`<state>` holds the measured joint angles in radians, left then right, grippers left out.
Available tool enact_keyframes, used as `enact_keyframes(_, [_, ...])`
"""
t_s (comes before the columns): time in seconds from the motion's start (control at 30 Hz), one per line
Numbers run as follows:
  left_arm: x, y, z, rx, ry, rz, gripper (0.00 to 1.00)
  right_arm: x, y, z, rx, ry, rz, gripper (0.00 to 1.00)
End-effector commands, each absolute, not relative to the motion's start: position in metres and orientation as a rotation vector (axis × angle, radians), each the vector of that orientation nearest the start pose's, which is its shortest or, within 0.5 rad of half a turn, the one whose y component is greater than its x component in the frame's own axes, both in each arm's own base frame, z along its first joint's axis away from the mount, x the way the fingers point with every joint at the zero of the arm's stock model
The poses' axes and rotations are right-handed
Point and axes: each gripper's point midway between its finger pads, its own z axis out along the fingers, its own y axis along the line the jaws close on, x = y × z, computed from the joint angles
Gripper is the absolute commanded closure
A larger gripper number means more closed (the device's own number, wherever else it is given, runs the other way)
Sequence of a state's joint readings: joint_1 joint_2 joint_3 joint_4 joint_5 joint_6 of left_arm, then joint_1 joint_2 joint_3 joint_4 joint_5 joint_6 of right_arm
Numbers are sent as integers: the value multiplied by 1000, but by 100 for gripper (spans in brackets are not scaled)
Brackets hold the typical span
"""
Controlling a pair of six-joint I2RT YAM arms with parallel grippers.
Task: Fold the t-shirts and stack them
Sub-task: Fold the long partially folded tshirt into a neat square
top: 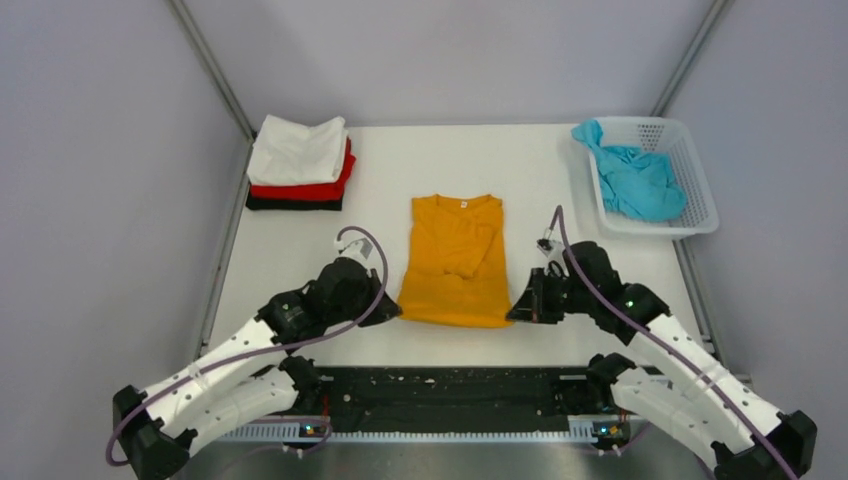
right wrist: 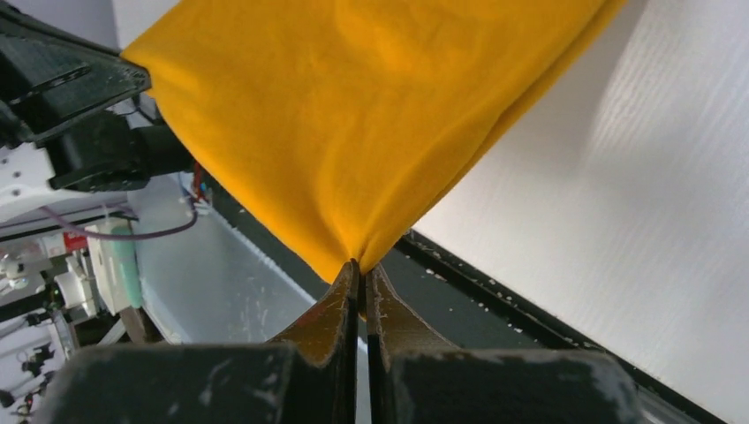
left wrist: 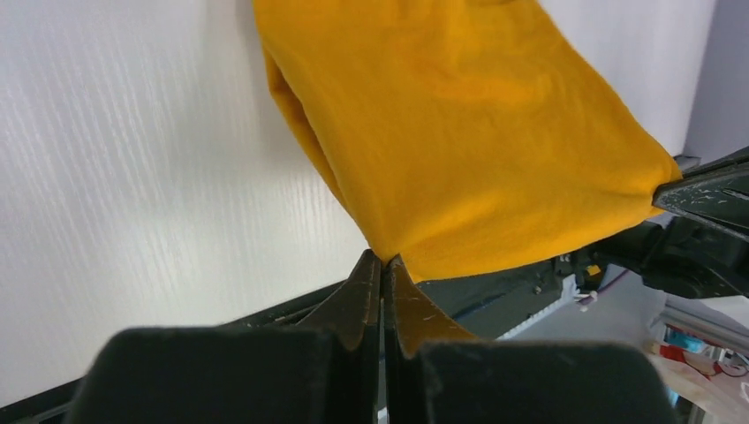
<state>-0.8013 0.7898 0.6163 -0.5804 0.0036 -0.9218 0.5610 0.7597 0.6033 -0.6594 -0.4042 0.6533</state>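
Orange-yellow t-shirt (top: 455, 262) lengthwise near-to-far, collar (top: 463, 201) farthest

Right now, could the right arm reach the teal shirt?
Probably not yet: the right pincer is clamped on a corner of the orange shirt. Otherwise the teal shirt lies uncovered in the basket.

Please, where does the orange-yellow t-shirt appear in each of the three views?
Top external: the orange-yellow t-shirt lies mid-table, with the left gripper and right gripper at its near corners.
Left wrist: upper middle and right, one corner pinched in the left gripper.
Right wrist: upper left and middle, one corner pinched in the right gripper.
Shared landmark: the white table beside the shirt.
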Motion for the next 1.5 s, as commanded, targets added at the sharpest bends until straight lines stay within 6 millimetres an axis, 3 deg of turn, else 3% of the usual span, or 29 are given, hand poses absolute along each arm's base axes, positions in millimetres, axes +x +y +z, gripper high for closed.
enact_keyframes(0.0, [156,-193,168,-142,2397,-797,100,119,193,167,-166,2506,1079,100])
enact_keyframes(0.1, [172,-193,186,-127,2318,-759,100,134,193,180,-160,2462,1031,100])
enact_keyframes(0.33, [227,-201,224,-146,2188,-618,100,191,189,213,-116,2321,857,100])
enact_keyframes(0.47, [253,-209,233,-136,2187,-611,100,219,187,214,-75,2298,879,100])
enact_keyframes(0.63, [287,-204,227,-169,2211,-599,100,252,185,219,-36,2242,905,100])
enact_keyframes(0.9, [336,-206,209,-174,2268,-562,100,300,186,209,16,2216,941,100])
enact_keyframes(1.1, [373,-207,200,-198,2291,-519,100,333,181,190,72,2240,973,100])
enact_keyframes(1.47, [432,-210,150,-243,2408,-405,100,391,173,150,164,2288,947,100])
